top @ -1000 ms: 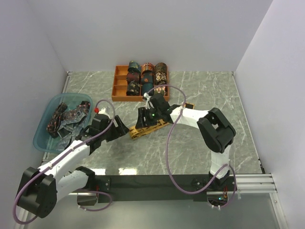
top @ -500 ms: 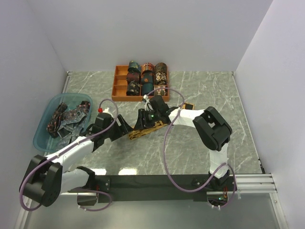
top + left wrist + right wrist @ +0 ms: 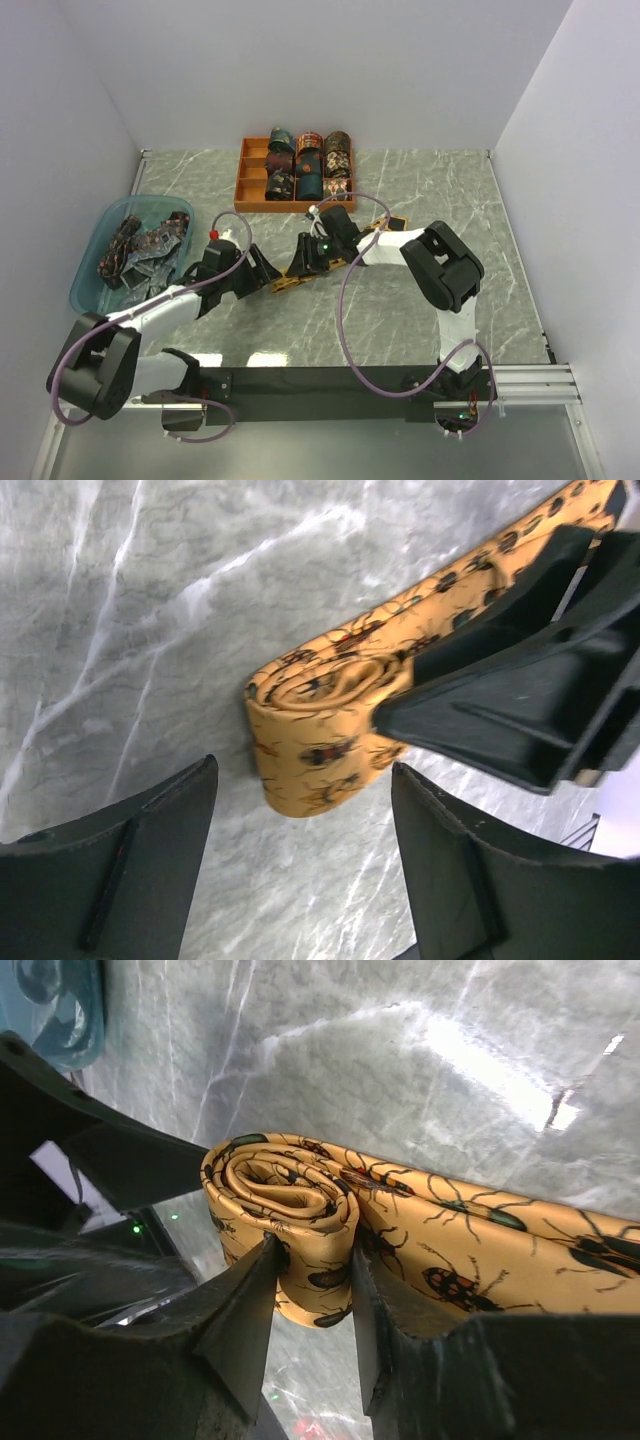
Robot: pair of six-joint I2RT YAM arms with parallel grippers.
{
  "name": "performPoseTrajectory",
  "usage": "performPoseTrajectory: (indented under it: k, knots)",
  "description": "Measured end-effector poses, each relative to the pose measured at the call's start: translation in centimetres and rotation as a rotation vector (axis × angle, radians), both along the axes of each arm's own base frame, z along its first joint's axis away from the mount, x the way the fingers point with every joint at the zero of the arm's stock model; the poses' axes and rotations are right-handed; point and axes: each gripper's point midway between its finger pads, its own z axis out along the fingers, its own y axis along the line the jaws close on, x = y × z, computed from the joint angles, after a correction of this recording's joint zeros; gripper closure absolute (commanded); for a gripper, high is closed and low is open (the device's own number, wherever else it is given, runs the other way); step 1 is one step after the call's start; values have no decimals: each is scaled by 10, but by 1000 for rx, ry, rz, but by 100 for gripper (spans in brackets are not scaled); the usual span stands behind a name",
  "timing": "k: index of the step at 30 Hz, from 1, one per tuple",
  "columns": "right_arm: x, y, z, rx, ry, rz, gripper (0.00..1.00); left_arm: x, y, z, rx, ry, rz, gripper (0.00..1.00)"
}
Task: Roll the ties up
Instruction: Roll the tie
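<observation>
A mustard-gold tie (image 3: 340,262) with dark beetle motifs lies on the marble table, its near-left end wound into a small roll (image 3: 285,1200). My right gripper (image 3: 312,1290) is shut on that roll, one finger on each side of it; it shows in the top view (image 3: 303,265) too. My left gripper (image 3: 300,860) is open and empty, its fingers (image 3: 110,870) spread wide just short of the roll (image 3: 310,740). In the top view the left gripper (image 3: 264,272) sits just left of the tie's rolled end.
An orange compartment tray (image 3: 252,188) at the back holds several rolled ties (image 3: 310,160). A translucent blue basin (image 3: 92,262) at the left holds several loose dark ties (image 3: 150,245). Grey walls close in the table on three sides.
My left gripper has moved right, closer to the tie's rolled end. My right gripper has sunk slightly with the roll held in it.
</observation>
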Motion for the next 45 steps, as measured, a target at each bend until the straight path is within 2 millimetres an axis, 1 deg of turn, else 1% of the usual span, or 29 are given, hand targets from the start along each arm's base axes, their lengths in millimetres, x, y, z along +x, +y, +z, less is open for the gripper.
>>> performPoseTrajectory:
  k: [8, 12, 14, 17, 21, 22, 23, 25, 26, 28, 29, 31, 32, 34, 35, 41, 43, 45]
  knots:
    - [2, -4, 1, 9, 16, 3, 60, 3, -6, -16, -9, 26, -24, 29]
    - [0, -3, 1, 8, 19, 14, 60, 8, -11, -17, -24, 12, -32, 35]
    - [0, -3, 0, 7, 21, 22, 60, 10, -12, -18, -29, 8, -33, 40]
    - [0, -2, -3, 7, 27, 31, 60, 12, -14, -20, -33, 8, -34, 41]
    - [-1, -2, -3, 9, 30, 38, 60, 14, -16, -22, -42, 3, -39, 48]
    - [-1, -2, -3, 8, 29, 39, 60, 15, -16, -22, -44, 4, -39, 49]
    - [-1, -2, -3, 6, 28, 39, 60, 15, -17, -23, -44, 4, -40, 53]
    - [1, -3, -3, 1, 21, 40, 60, 15, -17, -25, -44, 7, -38, 58]
    - [2, -3, -3, -4, 17, 40, 60, 15, -17, -25, -44, 9, -39, 64]
    - [3, -4, -4, -14, 9, 39, 59, 15, -18, -26, -43, 11, -38, 71]
    - [3, -5, -5, -20, 5, 38, 58, 15, -18, -26, -43, 10, -41, 78]
    - [3, -7, -4, -33, -8, 39, 53, 14, -19, -25, -43, 9, -43, 84]
    - [4, -9, -2, -44, -19, 35, 52, 14, -19, -26, -42, 9, -46, 90]
    - [6, -13, 1, -70, -44, 26, 51, 14, -19, -26, -41, 11, -46, 94]
    - [9, -16, 4, -85, -66, 20, 51, 14, -19, -26, -39, 14, -47, 99]
    - [32, -40, 29, -186, -227, -58, 52, 10, -17, -25, -22, 34, -54, 99]
    - [42, -52, 30, -241, -271, -92, 52, 7, -16, -23, -14, 39, -60, 99]
    - [48, -62, 25, -293, -289, -118, 53, 3, -14, -22, -7, 43, -69, 99]
